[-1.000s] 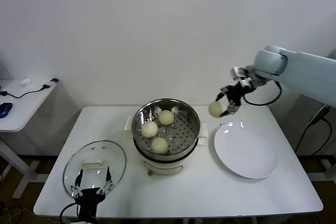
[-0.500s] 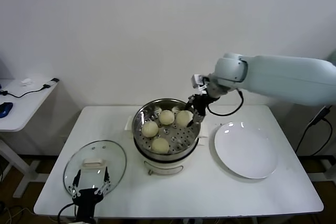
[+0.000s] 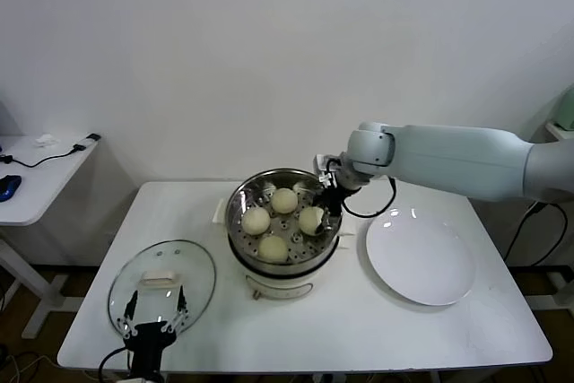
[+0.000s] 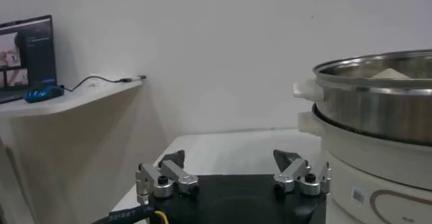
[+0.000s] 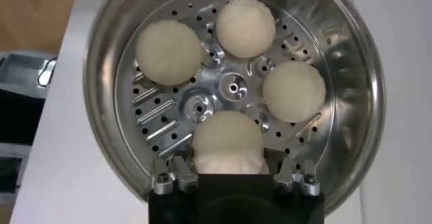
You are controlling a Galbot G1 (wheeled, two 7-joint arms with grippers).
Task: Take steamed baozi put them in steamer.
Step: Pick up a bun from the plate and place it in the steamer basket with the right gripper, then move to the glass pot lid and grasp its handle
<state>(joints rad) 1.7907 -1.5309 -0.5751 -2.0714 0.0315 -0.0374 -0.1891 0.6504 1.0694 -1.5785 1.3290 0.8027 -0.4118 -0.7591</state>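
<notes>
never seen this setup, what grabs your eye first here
The shiny steamer mid-table with four steamed baozi on its perforated tray. The right gripper reaches in, fingers shut on the fourth bun. The white plate to its right sits bare, and the glass lid lies front-left.

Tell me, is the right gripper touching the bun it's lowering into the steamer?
Touching: the right wrist view shows the right gripper clamping the fourth bun over the steamer tray.

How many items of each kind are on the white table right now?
Steamed baozi: 4, all in the steamer, one between the right claw's fingers
Steamer: 1
Glass lid: 1
White plate: 1
Total: 7
</notes>
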